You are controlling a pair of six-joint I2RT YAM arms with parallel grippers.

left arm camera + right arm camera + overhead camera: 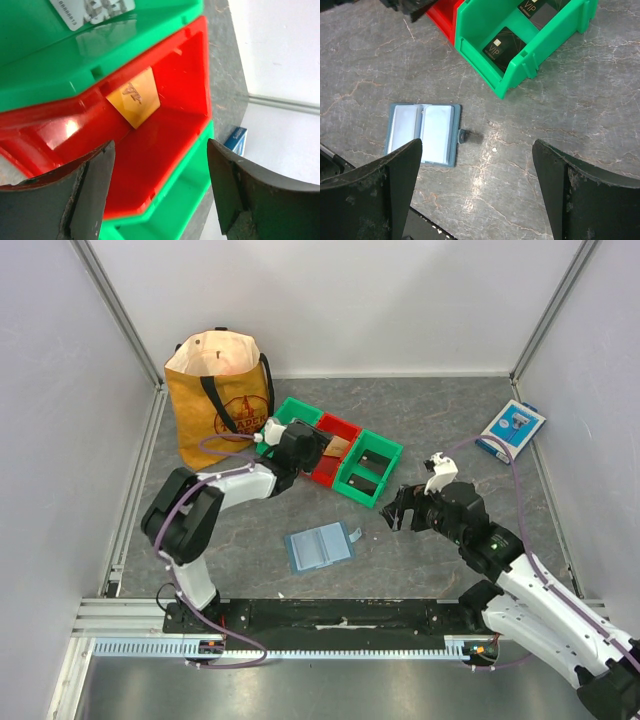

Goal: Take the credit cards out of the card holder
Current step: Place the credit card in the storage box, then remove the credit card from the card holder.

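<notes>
The card holder lies open and flat on the table, pale blue pockets up, its snap tab to the right; it also shows in the right wrist view. An orange-tan card leans against the wall inside the red bin. A pale card lies in the neighbouring green bin. Two dark cards lie in the other green bin. My left gripper is open and empty above the red bin, as its wrist view shows. My right gripper is open and empty, right of the card holder.
Three bins stand in a diagonal row: green, red, green. A tan tote bag stands at the back left. A blue-and-white box lies at the back right, against the right wall.
</notes>
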